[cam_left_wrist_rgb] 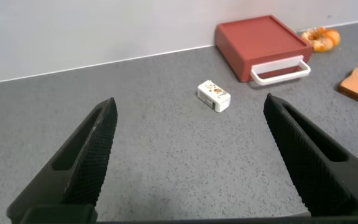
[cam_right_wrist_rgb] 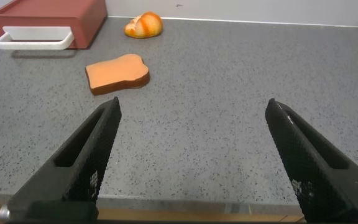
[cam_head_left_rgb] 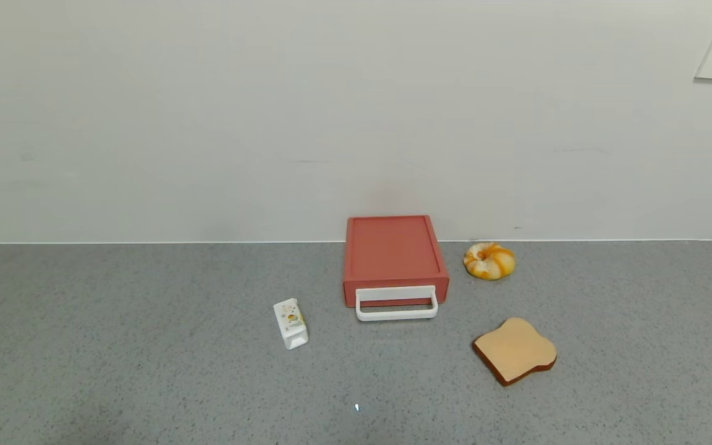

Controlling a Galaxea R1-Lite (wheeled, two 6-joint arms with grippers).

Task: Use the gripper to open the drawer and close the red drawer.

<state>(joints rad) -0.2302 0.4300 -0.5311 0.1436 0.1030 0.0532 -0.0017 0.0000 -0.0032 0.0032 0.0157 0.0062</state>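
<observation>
The red drawer (cam_head_left_rgb: pixel 393 253) is a flat brick-red box against the back wall, its tray pushed in, with a white loop handle (cam_head_left_rgb: pixel 397 304) at the front. It also shows in the left wrist view (cam_left_wrist_rgb: pixel 260 42) and the right wrist view (cam_right_wrist_rgb: pixel 48 15). My left gripper (cam_left_wrist_rgb: pixel 188 109) is open and empty, well short of the drawer over bare counter. My right gripper (cam_right_wrist_rgb: pixel 194 112) is open and empty near the counter's front edge, far from the drawer. Neither gripper shows in the head view.
A small white carton (cam_head_left_rgb: pixel 291 323) lies left of the drawer's front. A toast slice (cam_head_left_rgb: pixel 515 350) lies at the front right and a bagel (cam_head_left_rgb: pixel 489 260) sits right of the drawer. The grey counter (cam_head_left_rgb: pixel 146 346) meets a white wall behind.
</observation>
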